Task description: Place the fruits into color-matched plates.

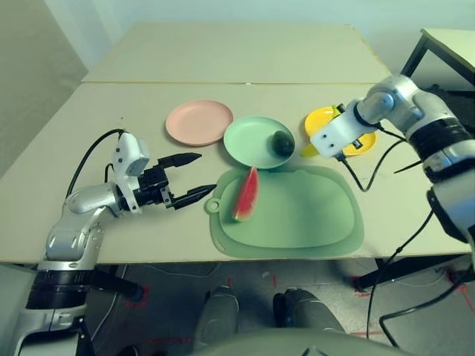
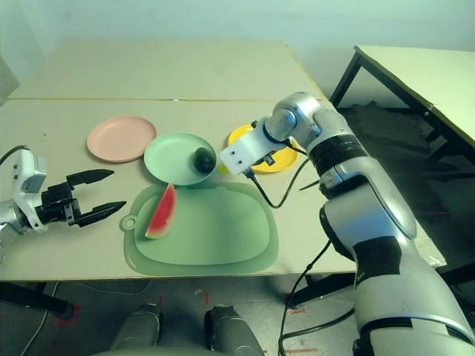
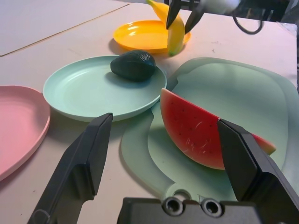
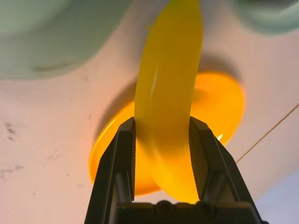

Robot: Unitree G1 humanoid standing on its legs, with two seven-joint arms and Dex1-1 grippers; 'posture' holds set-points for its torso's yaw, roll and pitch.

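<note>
Right wrist view: the banana (image 4: 168, 93) is being held between the closed-in fingers of the right gripper (image 4: 162, 119), raised over the yellow plate (image 1: 319, 119). As seen from the head, that plate is being kept at three o'clock from the mint plate (image 1: 241, 141), in whose three o'clock side the avocado (image 1: 283, 144) is being carried. The pink plate (image 1: 199, 122) is lying toward ten o'clock from the mint one. The watermelon wedge (image 1: 246, 194) is being supported by the cutting mat (image 1: 312, 211), toward its ten o'clock side. Outside the mat, toward ten o'clock, the left gripper (image 1: 208, 171) is being held wide open and empty above the table (image 1: 148, 245).
</note>
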